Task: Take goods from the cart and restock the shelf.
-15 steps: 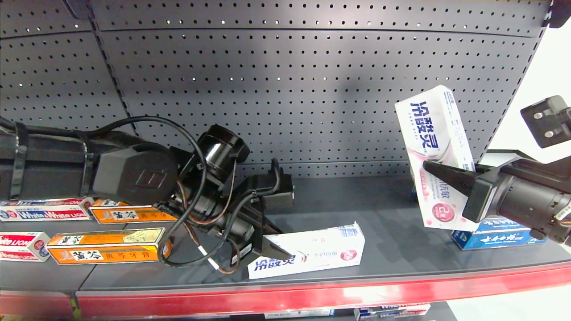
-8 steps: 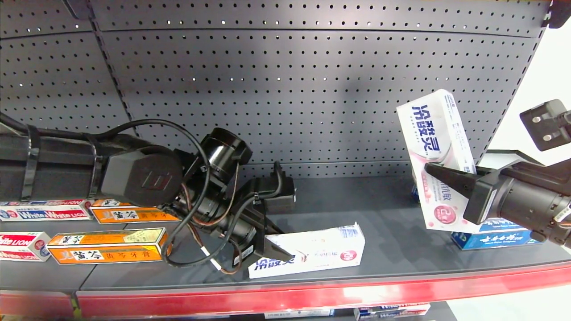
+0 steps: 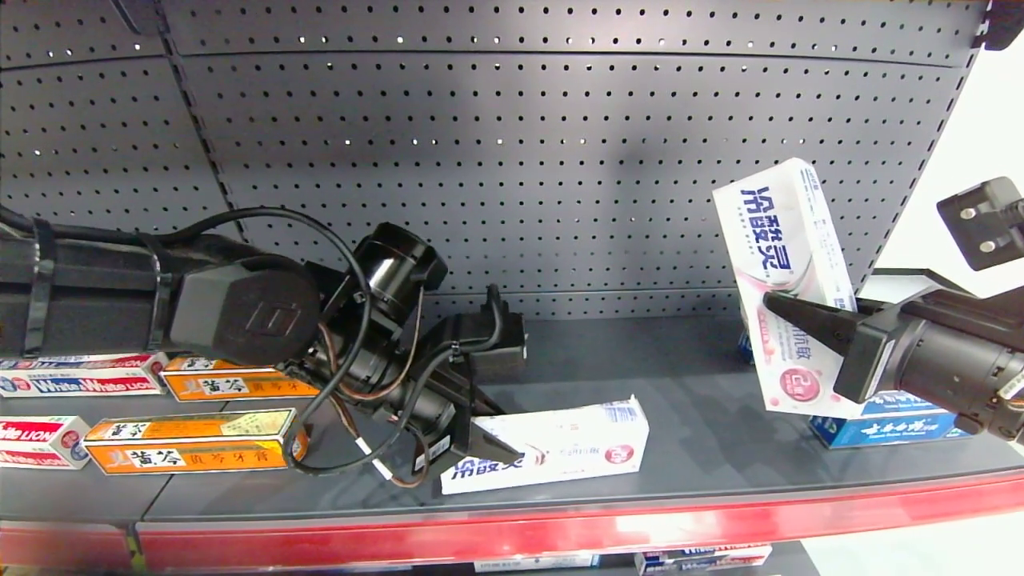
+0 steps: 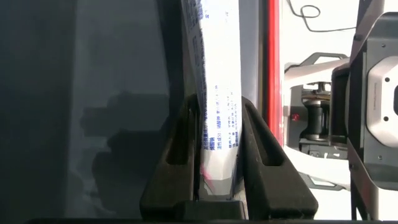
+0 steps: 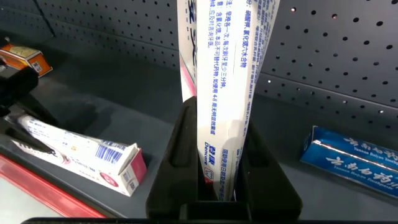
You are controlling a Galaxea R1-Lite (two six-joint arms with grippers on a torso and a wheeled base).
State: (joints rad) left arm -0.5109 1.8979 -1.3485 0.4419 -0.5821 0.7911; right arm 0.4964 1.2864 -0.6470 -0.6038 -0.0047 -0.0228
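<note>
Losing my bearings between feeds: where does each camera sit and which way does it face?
Head view: robot's head, facing shelf and pegboard; both arms show, left gripper on the lying box, right gripper holding the raised box.
Left wrist view: behind left gripper, looking along the lying box.
Right wrist view: behind right gripper, facing pegboard past the raised box.
Shared: head and right wrist views both show the lying box and blue box.

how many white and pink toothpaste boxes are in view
2. One box lies flat near the shelf's front edge, its end gripped by the left end effector. The other box is held aloft at the shelf's right by the right end effector. Others may be hidden.
</note>
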